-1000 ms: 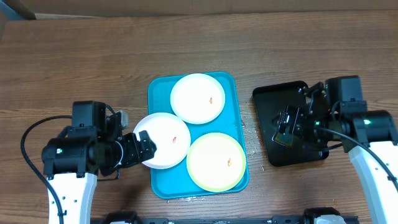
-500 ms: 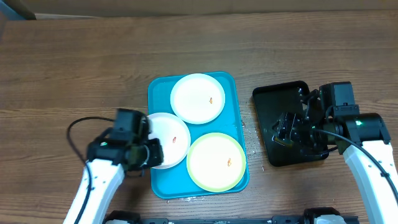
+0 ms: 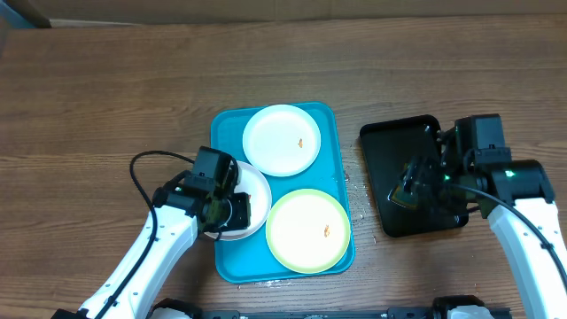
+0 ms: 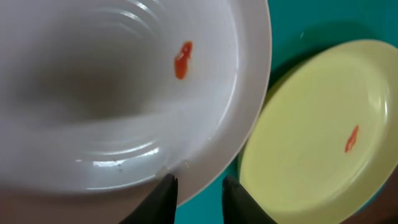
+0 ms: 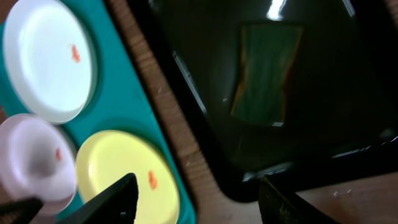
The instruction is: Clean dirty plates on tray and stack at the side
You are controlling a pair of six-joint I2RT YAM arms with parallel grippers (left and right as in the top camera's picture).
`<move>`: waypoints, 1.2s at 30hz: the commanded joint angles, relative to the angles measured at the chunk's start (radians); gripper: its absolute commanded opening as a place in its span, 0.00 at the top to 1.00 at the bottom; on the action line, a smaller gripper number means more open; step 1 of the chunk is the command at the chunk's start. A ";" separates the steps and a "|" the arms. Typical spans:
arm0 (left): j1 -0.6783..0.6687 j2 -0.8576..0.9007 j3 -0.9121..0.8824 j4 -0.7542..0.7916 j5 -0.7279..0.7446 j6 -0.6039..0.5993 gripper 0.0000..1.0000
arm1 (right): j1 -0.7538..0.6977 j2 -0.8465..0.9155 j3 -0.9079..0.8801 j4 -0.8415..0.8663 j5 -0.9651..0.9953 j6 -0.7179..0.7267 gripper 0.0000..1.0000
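The whole scene rests on a dark brown wooden table (image 3: 106,89) with a long plank grain running left to right.

Nearest the robot, the large turquoise-blue rectangular plastic tray (image 3: 232,261), with rounded corners and a raised rim, lies at the table's middle. All three plates are on it.
- **Green-yellow-rimmed plate:** this round white plate (image 3: 308,230) fills the tray's near right corner and carries an orange-red smear (image 4: 351,138).
- **Near white plate:** just left of it, this round plain plate (image 3: 257,188) overhangs the tray's left rim and bears a second smear (image 4: 182,60).
- **Far white plate:** this round plain plate (image 3: 282,140) occupies the tray's far end and has a small orange mark (image 3: 301,142).

The left gripper (image 4: 199,182) hangs over the near white plate. Its fingers are narrowly apart with the plate's edge at the gap, and whether they clamp it cannot be told. A black cable (image 3: 137,173) loops beside that arm.

Small pale specks (image 3: 347,182) dot the wood just beside the tray's right rim.

To the right, apart from the turquoise tray, lies a smaller glossy black rectangular tray (image 3: 379,155). It holds a flat green-and-yellow rectangular pad (image 5: 264,71). The right gripper (image 5: 199,183) hovers above this tray with its fingers spread wide, holding nothing.

Beyond the table's far edge runs a pale tan strip (image 3: 354,7). The dark shape in the far left corner (image 3: 18,11) cannot be identified.
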 commanded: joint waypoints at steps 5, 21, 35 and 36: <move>-0.008 -0.001 0.162 -0.179 0.108 0.107 0.55 | 0.005 0.156 -0.117 0.163 0.185 0.139 0.46; -0.008 -0.244 0.346 -0.319 0.219 0.166 0.48 | 0.004 0.526 -0.156 0.383 0.252 0.129 0.87; -0.008 -0.405 0.326 -0.359 0.172 0.168 0.22 | 0.003 0.370 -0.065 0.256 0.188 -0.011 0.76; -0.008 -0.399 0.321 -0.361 0.172 0.168 0.22 | 0.003 0.371 -0.068 0.233 0.160 -0.011 0.73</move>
